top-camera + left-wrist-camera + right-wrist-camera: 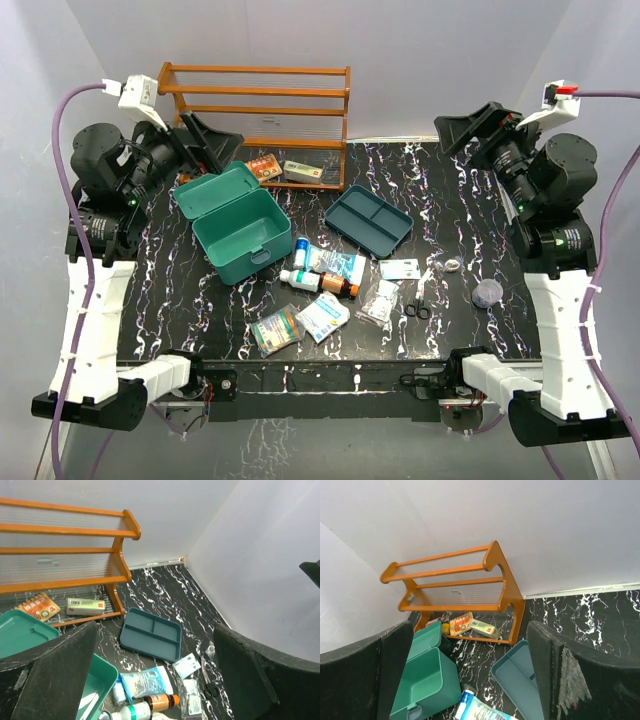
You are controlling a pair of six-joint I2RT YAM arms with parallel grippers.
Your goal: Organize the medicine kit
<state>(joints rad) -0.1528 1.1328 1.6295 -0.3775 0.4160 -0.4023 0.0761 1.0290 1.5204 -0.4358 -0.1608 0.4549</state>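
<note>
Left end effector (155, 630) gapes near medicine kit (236, 262) — right end effector (470, 625) gapes far off.

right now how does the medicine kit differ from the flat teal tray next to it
The medicine kit is a deep box with its hinged lid open; the tray is shallow and lidless. The medicine kit has one cavity; the tray has three compartments. The medicine kit is lighter green and bigger; the tray is darker teal. Both sit angled on the table and look empty.
</note>
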